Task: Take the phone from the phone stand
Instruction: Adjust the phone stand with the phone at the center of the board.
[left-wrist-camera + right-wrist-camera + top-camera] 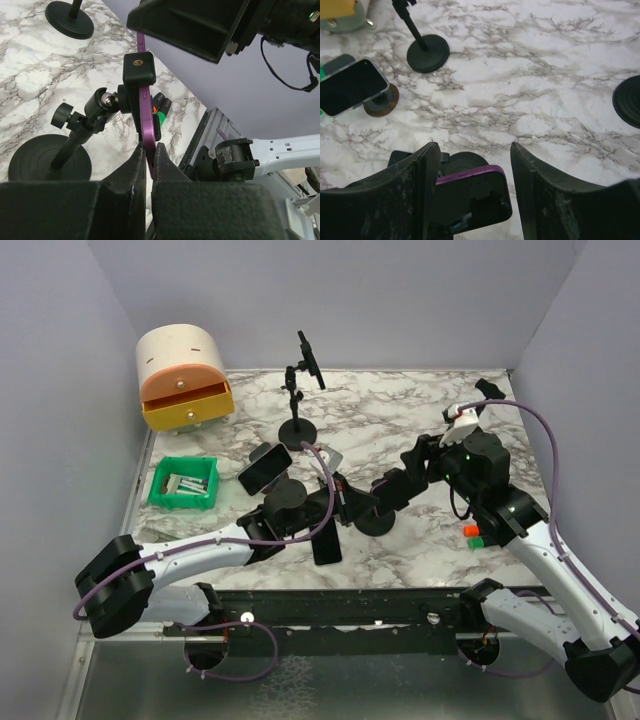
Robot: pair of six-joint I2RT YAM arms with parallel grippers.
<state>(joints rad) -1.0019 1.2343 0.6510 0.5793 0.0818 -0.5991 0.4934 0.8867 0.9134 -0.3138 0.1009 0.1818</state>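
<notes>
The purple phone [146, 114] stands on edge in the black clamp [139, 70] of the phone stand, whose round base [47, 161] rests on the marble. My left gripper [149, 156] is shut on the phone's lower edge, both fingers pressed against it. My right gripper [472, 187] is open around the phone's upper corner [470, 197]; its left finger [415, 200] is close against the phone and its right finger [545, 195] stands apart. In the top view the grippers are apart, one at each end of the phone, and most of the phone shows between them.
A second stand [297, 429] with a clamped phone [310, 358] is at the back. Another phone [265, 468] sits on a low holder, and a black phone [326, 545] lies flat near the front. A green bin [184, 483] and a drawer box [183, 377] stand at the left.
</notes>
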